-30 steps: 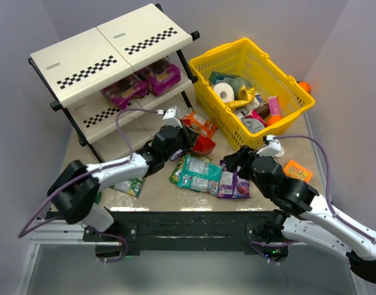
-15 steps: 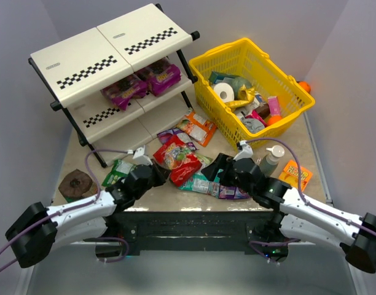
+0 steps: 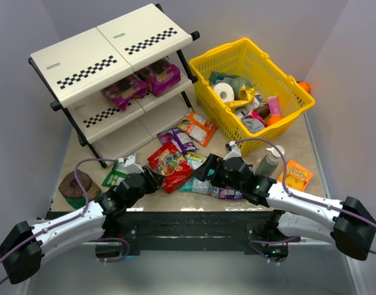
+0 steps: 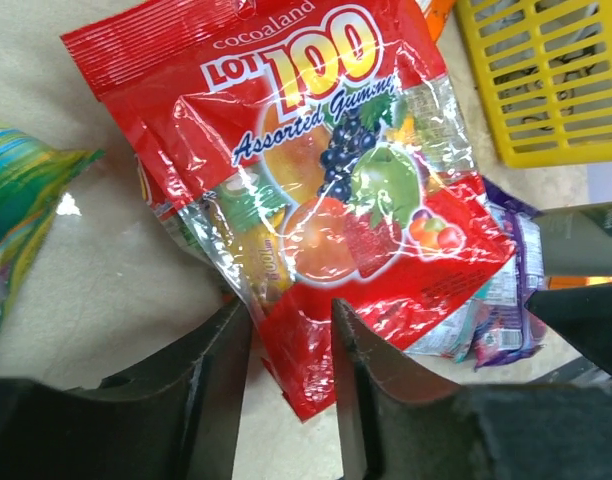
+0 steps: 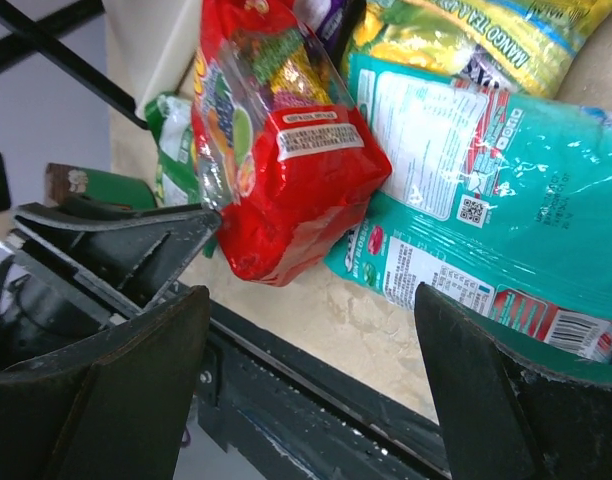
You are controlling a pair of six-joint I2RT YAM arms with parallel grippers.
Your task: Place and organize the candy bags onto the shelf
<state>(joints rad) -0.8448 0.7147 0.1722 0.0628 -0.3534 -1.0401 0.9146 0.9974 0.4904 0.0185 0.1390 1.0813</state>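
As red candy bag (image 4: 316,190) edge lies between parted jaws of left gripper (image 4: 288,312), right gripper (image 5: 311,300) jaws spread.

Shows red candy bag (image 3: 169,165) lying between left gripper (image 3: 152,180) and right gripper (image 3: 206,172), purple bags (image 3: 123,91) on shelf (image 3: 108,52).

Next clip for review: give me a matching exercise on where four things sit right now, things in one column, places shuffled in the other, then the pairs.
Things
1. red candy bag
2. two purple candy bags
3. grey bottle
4. white roll

Places
A. inside the yellow basket
B. on the table, between the left gripper and the right gripper
C. on the middle tier of the shelf
D. on the table beside the orange box

Pairs: 1-B; 2-C; 3-D; 4-A
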